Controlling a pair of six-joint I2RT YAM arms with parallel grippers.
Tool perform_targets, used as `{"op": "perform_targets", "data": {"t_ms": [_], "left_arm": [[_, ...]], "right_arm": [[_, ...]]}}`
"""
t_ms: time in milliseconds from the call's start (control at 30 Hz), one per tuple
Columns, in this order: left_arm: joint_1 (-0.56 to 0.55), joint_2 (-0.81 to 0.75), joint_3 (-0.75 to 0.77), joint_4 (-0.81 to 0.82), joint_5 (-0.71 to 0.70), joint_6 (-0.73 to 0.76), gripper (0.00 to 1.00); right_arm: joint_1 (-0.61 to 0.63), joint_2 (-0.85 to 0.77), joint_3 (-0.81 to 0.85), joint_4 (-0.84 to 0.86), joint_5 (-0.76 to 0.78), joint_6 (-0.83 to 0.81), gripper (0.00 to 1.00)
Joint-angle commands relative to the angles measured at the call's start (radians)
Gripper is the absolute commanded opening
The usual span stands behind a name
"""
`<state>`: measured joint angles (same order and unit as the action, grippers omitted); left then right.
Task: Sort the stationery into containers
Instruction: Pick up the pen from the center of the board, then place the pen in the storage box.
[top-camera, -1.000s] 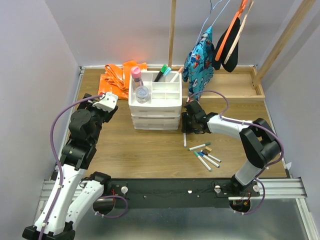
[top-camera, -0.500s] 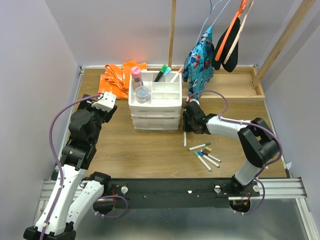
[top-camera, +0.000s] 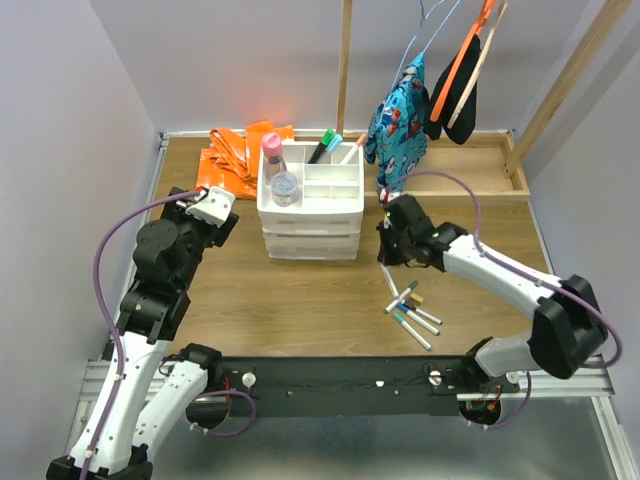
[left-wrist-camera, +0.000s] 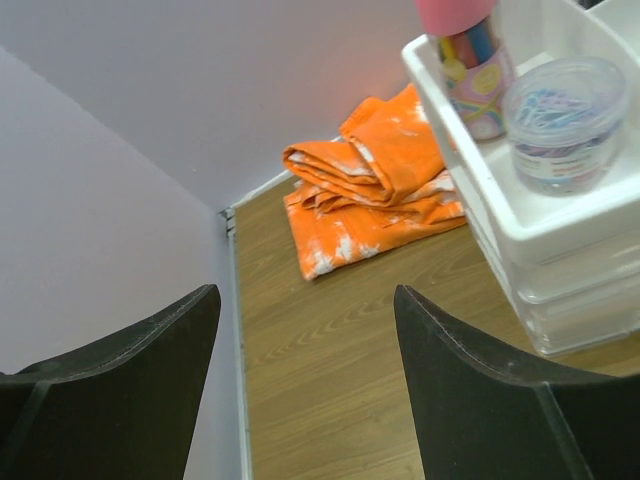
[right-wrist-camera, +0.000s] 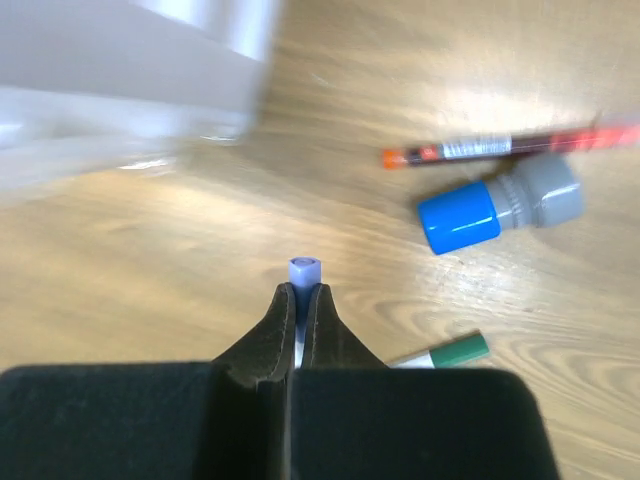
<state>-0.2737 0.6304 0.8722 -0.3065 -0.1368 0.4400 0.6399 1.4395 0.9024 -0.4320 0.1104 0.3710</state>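
The right pincer (right-wrist-camera: 300, 300) is shut tight on a thin white marker (right-wrist-camera: 304, 270). The marker has a pale purple tip, which pokes out just past the pincer's closed ends. From above, this marker (top-camera: 387, 278) hangs down from the pincer toward the desk (top-camera: 260, 300), just right of the white drawer unit (top-camera: 310, 215).

More stationery lies on the desk, near and right of the held marker. There is a little bunch of thin white markers (top-camera: 412, 322) with green and blue caps, and a small tan block (top-camera: 417, 298) beside them. The right wrist view shows a stubby highlighter (right-wrist-camera: 497, 207) with a bright blue cap and a grey body. Just beyond it is a thin pen (right-wrist-camera: 510, 145) with an orange end. A green-capped marker (right-wrist-camera: 445, 352) peeks out beside the pincer.

The drawer unit stands in the middle of the desk. Its top tray is split into boxes. A clear round jar (left-wrist-camera: 563, 120) sits in the left box, with a pink-lidded tube (left-wrist-camera: 465, 45) just behind it. Three markers (top-camera: 335, 145) stand tilted in the far boxes.

The left pincer (left-wrist-camera: 305, 300) is open wide and holds nothing. It hangs over the desk left of the drawer unit. A folded orange cloth (left-wrist-camera: 375, 185) lies in the far left corner.
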Motion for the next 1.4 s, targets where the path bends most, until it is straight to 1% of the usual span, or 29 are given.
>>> {"op": "perform_targets", "data": {"t_ms": [0,67,133,200,233,300,333,400,433,500,533,600,633,667,733,933,1033,1200,1367], "left_arm": [[0.008,0.026,0.051,-0.051,0.240,-0.058,0.79],[0.008,0.052,0.063,-0.056,0.308,-0.086,0.79],[0.007,0.072,0.071,-0.042,0.394,-0.127,0.79],[0.007,0.100,0.076,-0.019,0.446,-0.147,0.79],[0.007,0.106,0.080,-0.007,0.486,-0.168,0.79],[0.007,0.129,0.088,0.007,0.515,-0.184,0.79],[0.007,0.137,0.106,0.006,0.532,-0.185,0.79],[0.007,0.158,0.123,-0.005,0.539,-0.185,0.79],[0.008,0.163,0.137,-0.009,0.537,-0.181,0.79],[0.007,0.175,0.148,-0.019,0.540,-0.170,0.79],[0.007,0.180,0.158,-0.025,0.537,-0.167,0.79],[0.008,0.187,0.171,-0.049,0.531,-0.161,0.79],[0.008,0.189,0.183,-0.058,0.529,-0.153,0.79],[0.008,0.189,0.188,-0.068,0.526,-0.147,0.79],[0.008,0.189,0.195,-0.092,0.514,-0.126,0.79],[0.034,0.190,0.202,-0.106,0.513,-0.116,0.79],[0.053,0.199,0.203,-0.108,0.517,-0.118,0.79],[0.071,0.216,0.209,-0.105,0.520,-0.118,0.79],[0.076,0.232,0.209,-0.091,0.526,-0.121,0.79]], "right_arm": [[0.006,-0.122,0.242,-0.182,-0.173,-0.155,0.01],[0.006,-0.140,0.369,-0.180,-0.253,-0.191,0.01],[0.006,-0.137,0.456,-0.168,-0.335,-0.217,0.01],[0.006,-0.131,0.545,-0.131,-0.347,-0.222,0.01],[0.006,-0.126,0.567,-0.070,-0.339,-0.225,0.01],[0.007,-0.100,0.630,-0.005,-0.325,-0.228,0.01],[0.006,-0.090,0.644,0.072,-0.310,-0.242,0.01],[0.006,-0.100,0.615,0.213,-0.285,-0.256,0.01],[0.007,-0.108,0.539,0.404,-0.250,-0.277,0.01],[0.009,-0.087,0.494,0.563,-0.216,-0.319,0.01],[0.009,-0.068,0.495,0.655,-0.172,-0.351,0.01],[0.007,-0.025,0.498,0.735,-0.128,-0.362,0.01],[0.007,0.004,0.492,0.825,-0.103,-0.398,0.01],[0.007,0.015,0.474,0.869,-0.083,-0.411,0.01],[0.009,0.057,0.466,0.952,-0.074,-0.431,0.01],[0.009,0.140,0.467,1.058,-0.048,-0.472,0.01],[0.000,0.183,0.480,1.085,-0.040,-0.468,0.01],[-0.006,0.229,0.484,1.101,-0.037,-0.451,0.01],[-0.006,0.245,0.457,1.072,-0.008,-0.426,0.01]]}}
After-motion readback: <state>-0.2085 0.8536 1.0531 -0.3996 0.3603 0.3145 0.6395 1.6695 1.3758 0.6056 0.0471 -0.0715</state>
